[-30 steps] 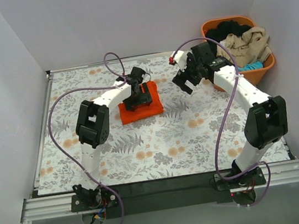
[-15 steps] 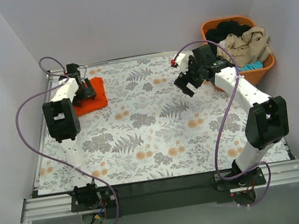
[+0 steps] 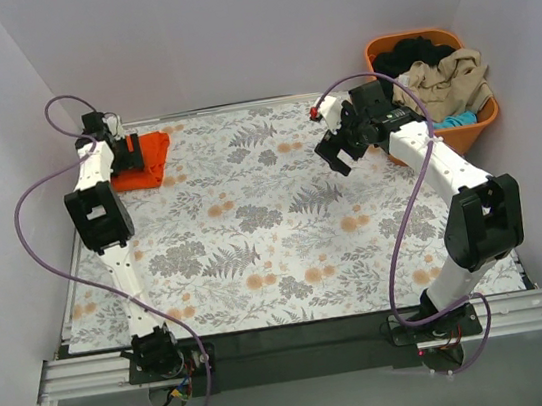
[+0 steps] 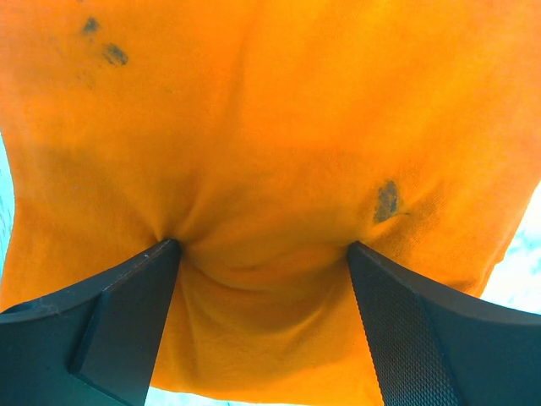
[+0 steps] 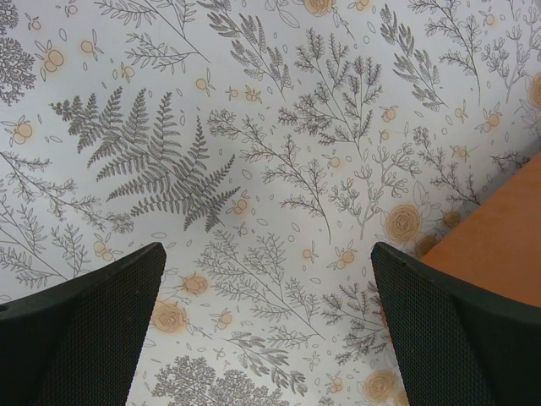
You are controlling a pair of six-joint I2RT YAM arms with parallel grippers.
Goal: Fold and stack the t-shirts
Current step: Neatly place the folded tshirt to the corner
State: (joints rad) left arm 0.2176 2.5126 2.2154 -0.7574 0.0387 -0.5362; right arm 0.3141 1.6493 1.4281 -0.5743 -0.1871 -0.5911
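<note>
Floral-patterned table [image 3: 288, 251]; left hand [image 4: 262, 254] pressing spread fingers into folded bright orange cloth t-shirt [image 3: 141, 161] at far-left corner, likely starting stack; right hand [image 5: 266, 326] open, empty beside rigid orange plastic basket [image 3: 486, 112].

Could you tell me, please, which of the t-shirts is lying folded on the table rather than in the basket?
The bright orange cloth t-shirt at the far left corner, under the left gripper; the beige, black and turquoise ones are heaped in the basket.

No text, label, brand, number or sign can be read in any of the views
</note>
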